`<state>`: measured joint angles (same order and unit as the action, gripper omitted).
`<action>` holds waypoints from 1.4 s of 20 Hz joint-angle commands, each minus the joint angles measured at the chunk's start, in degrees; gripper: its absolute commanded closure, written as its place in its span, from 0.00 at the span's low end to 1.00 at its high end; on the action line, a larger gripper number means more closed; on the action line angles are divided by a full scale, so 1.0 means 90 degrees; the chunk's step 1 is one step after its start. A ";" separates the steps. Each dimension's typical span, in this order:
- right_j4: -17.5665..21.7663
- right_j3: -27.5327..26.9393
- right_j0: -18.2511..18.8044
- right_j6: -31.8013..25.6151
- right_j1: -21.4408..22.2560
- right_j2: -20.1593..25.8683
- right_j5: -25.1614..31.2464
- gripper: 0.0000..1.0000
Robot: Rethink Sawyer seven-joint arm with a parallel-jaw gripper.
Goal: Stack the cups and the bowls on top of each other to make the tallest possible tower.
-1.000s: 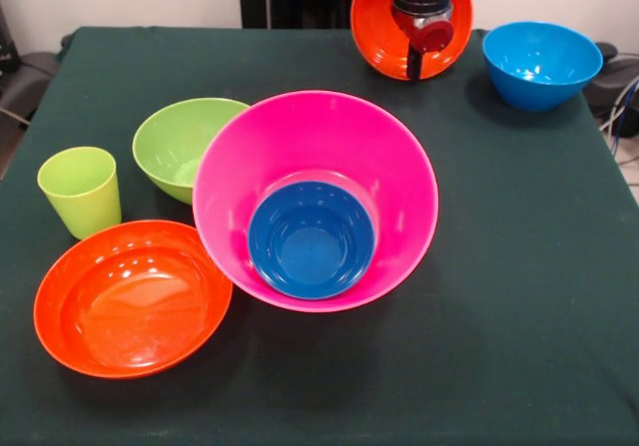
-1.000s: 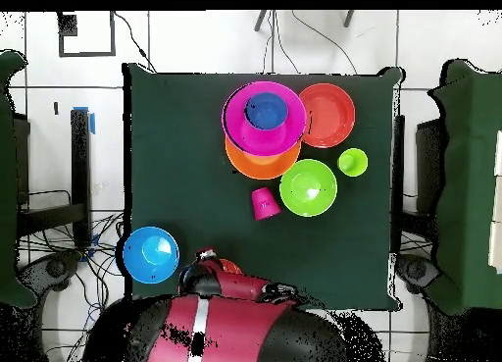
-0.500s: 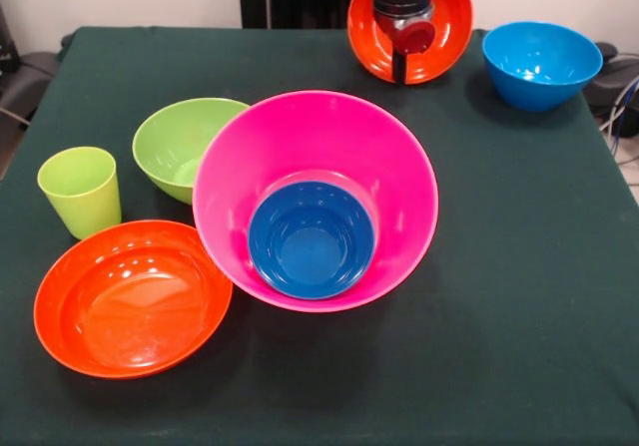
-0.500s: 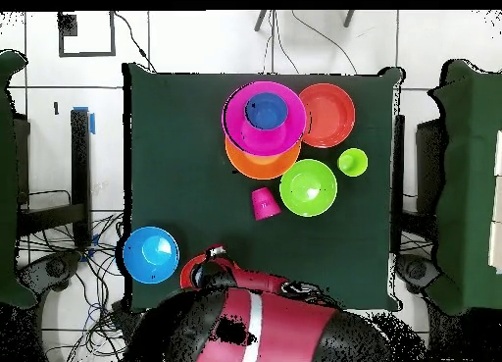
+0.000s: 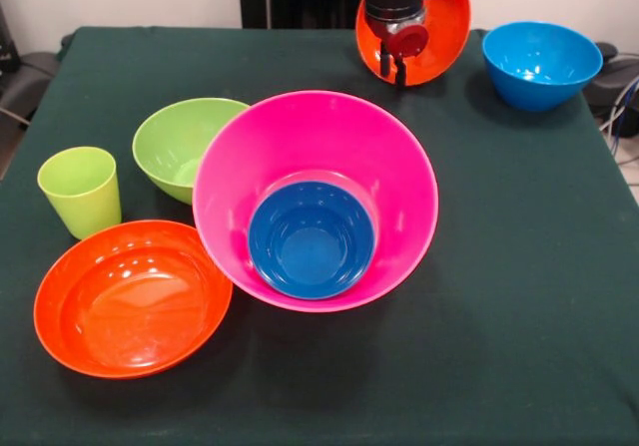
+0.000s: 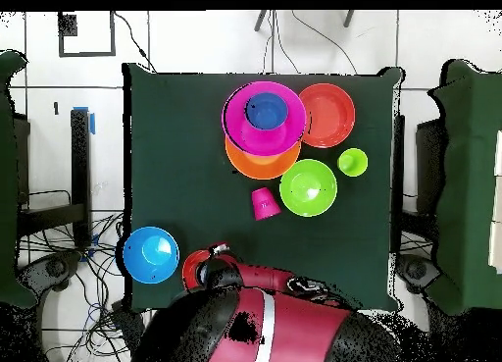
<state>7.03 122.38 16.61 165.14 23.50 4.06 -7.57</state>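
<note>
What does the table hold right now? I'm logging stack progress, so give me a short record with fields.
tower: big pink bowl on an orange bowl, small dark blue bowl inside the pink one
loose bowls: green bowl, shallow red-orange bowl, light blue bowl
cups: lime green cup upright; pink cup near the green bowl
pincer: holds a tilted red-orange bowl by its rim, at the table's edge
</note>
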 commanded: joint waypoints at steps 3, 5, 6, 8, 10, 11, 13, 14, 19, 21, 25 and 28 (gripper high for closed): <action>0.0452 -0.0846 0.0183 -0.0447 -0.0207 0.0671 0.0643 0.00; 0.0507 -0.0846 0.0286 -0.0423 -0.0236 0.0772 0.0665 0.00; 0.0544 -0.0856 0.0321 -0.0418 -0.0258 0.0797 0.0648 0.00; 0.0607 -0.0866 0.0385 -0.0406 -0.0285 0.0835 0.0628 0.00; 0.0606 -0.0796 0.0496 -0.0379 -0.0229 0.0952 0.0746 0.00; 0.0599 -0.0757 0.0552 -0.0365 -0.0186 0.1010 0.0817 0.00; 0.0582 -0.0638 0.0533 -0.0349 0.0070 0.0988 0.0926 0.00; 0.0557 -0.0540 0.0418 -0.0335 0.0368 0.0891 0.0996 0.00; 0.0010 -0.0196 -0.0272 -0.0107 0.1832 0.0361 0.2227 0.00; -0.0094 -0.0171 -0.0190 0.0080 0.1852 0.0469 0.2346 0.00; -0.0251 -0.0051 0.0073 0.0129 0.2177 0.0817 0.2831 0.00; -0.0381 0.0051 0.0245 0.0061 0.2400 0.1026 0.3140 0.00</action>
<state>7.74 122.27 17.18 165.14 39.85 7.31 12.47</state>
